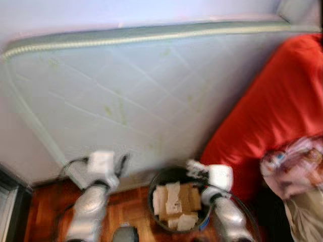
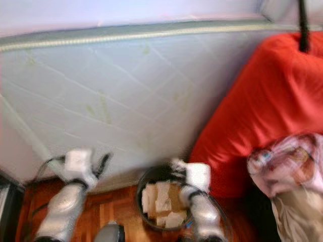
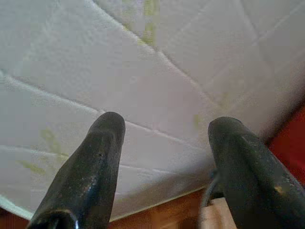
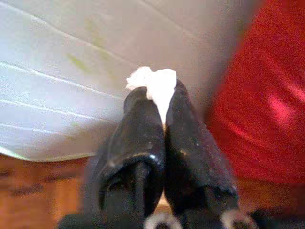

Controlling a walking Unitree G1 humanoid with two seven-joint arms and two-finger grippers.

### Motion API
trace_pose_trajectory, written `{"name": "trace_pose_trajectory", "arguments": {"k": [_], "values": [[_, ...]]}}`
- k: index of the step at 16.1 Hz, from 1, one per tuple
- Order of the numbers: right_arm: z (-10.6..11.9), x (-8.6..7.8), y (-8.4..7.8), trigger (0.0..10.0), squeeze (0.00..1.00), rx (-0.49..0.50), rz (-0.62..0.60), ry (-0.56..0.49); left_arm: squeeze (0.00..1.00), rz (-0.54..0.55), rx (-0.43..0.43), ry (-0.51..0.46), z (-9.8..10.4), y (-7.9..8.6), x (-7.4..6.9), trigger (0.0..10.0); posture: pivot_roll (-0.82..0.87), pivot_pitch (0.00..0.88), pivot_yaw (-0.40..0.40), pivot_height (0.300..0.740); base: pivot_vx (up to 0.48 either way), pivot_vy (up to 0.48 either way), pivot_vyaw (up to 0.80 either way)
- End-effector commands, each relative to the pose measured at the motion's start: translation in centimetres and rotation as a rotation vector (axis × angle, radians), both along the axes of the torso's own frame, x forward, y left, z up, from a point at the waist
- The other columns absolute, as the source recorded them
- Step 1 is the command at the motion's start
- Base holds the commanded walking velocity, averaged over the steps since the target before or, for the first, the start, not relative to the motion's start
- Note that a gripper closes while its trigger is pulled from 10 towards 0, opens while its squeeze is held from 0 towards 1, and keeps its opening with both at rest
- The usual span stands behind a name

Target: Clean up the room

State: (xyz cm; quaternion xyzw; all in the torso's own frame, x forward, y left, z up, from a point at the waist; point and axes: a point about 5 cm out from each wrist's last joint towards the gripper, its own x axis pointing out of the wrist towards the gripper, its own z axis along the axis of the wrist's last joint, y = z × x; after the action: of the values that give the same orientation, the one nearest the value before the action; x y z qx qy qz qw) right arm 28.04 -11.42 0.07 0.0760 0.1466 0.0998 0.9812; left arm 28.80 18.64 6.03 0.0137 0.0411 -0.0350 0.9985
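Observation:
A black waste bin [image 1: 153, 190] stands on the wooden floor at the foot of a white mattress, holding several beige paper and cardboard scraps [image 1: 174, 204]. My right gripper [image 4: 161, 95] hangs just over the bin's far rim, shut on a small white piece of tissue [image 4: 155, 82] that sticks out past the tips. In the eye views the same right gripper [image 1: 193, 166] is blurred. My left gripper [image 3: 164, 128] is open with nothing in it, held to the left of the bin and close to the mattress face; it appears as the left gripper [image 1: 123, 162] in the left eye view.
The quilted mattress [image 1: 151, 85] leans up in front of me. A big red cushion [image 1: 272, 111] lies to the right of the bin, with pink patterned cloth [image 1: 295, 164] heaped at its lower right. Dark furniture [image 1: 9, 201] edges the wooden floor [image 1: 45, 209] at left.

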Motion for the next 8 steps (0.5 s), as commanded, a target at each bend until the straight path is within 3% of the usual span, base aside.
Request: {"name": "trace_pose_trajectory", "arguments": {"k": [1, 8], "values": [[-0.9, -0.5, -1.1, 10.0, 0.0, -0.025, -0.003, 0.059, 0.0, -0.041, -0.022, -0.006, 0.1, -1.2, 0.1, 10.0, 0.05, 0.087, -0.033, 0.647, 0.0, 0.0, 0.0], [-1.0, 0.7, -0.8, 10.0, 0.0, -0.044, 0.038, 0.194, 0.0, -0.073, 0.019, -0.018, 0.8, -1.0, 0.0, 10.0, 0.11, 0.176, -0.07, 0.647, 0.0, 0.0, 0.0]]}}
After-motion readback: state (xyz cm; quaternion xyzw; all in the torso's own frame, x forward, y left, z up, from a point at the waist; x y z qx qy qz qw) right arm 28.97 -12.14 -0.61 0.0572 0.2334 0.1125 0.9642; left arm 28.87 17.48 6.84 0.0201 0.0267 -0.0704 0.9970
